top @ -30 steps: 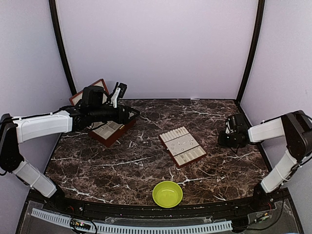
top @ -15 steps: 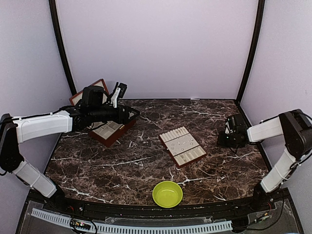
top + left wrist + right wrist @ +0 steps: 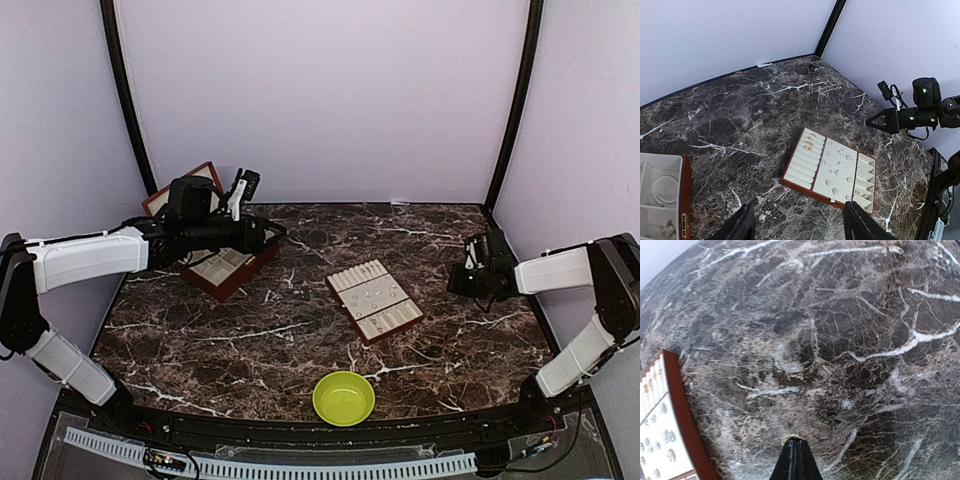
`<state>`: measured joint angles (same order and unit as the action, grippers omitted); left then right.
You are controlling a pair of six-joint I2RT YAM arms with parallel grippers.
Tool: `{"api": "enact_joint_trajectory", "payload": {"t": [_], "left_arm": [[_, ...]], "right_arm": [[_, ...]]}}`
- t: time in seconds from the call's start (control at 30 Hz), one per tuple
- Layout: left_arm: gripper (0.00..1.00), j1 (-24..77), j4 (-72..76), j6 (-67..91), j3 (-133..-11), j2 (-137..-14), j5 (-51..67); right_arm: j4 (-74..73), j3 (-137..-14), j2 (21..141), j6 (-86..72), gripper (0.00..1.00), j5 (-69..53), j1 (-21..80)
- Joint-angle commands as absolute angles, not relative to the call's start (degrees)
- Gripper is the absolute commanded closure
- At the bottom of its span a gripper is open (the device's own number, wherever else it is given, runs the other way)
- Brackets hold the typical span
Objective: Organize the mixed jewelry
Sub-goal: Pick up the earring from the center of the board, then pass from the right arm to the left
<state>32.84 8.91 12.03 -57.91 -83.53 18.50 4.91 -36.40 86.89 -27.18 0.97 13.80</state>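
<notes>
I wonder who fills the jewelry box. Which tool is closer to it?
Left. The left tool hangs over the open jewelry box; the right tool is far off at the table's right side, past the jewelry tray.

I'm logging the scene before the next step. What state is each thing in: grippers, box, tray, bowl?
Left gripper: open, empty
Right gripper: shut on a small ring
Hinged box: open, lid up, wire hoop inside
Tray: flat, small pieces in its middle section
Bowl: upright, empty
</notes>
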Motion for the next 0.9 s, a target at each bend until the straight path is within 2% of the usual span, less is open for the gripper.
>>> {"api": "enact_joint_trajectory", "payload": {"t": [0.0, 0.4, 0.63, 0.87], "left_arm": [[0.37, 32.6, 9.6, 11.0, -57.3, -82.5, 17.8], [0.37, 32.6, 18.6, 11.5, -53.4, -78.8, 19.7], [0.36, 32.7, 37.3, 19.8, -44.7, -77.4, 20.9], [0.35, 35.1, 38.5, 18.8, -44.4, -75.9, 18.7]], "right_arm": [[7.4, -34.7, 82.6, -26.0, 1.00, -2.0, 13.4], [10.8, -30.2, 72.1, -22.8, 1.00, -10.6, 13.4], [14.7, -27.7, 67.6, -22.3, 1.00, -17.6, 14.0], [17.1, -27.6, 65.0, -22.5, 1.00, -21.3, 17.7]]}}
